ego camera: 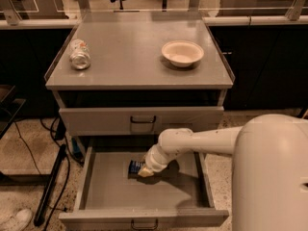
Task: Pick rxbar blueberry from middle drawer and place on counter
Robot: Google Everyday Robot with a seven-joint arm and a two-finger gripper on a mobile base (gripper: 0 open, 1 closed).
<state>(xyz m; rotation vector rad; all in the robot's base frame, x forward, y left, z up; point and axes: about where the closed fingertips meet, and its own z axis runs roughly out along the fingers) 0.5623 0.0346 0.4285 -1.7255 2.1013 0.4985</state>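
Note:
The middle drawer [108,189] is pulled open below the counter [130,57]. The rxbar blueberry [135,167], a small dark bar, is held in my gripper, lifted off the drawer floor; only its left end shows. My gripper [145,171] is closed on the bar's right part, at the end of my white arm [202,141], which reaches in from the right. The gripper covers most of the bar.
A silvery can [80,55] lies on its side on the counter's left. A cream bowl [182,53] stands on the counter's right. A shut drawer [142,120] sits above the open one. Cables and a dark stand [50,186] are on the floor at left.

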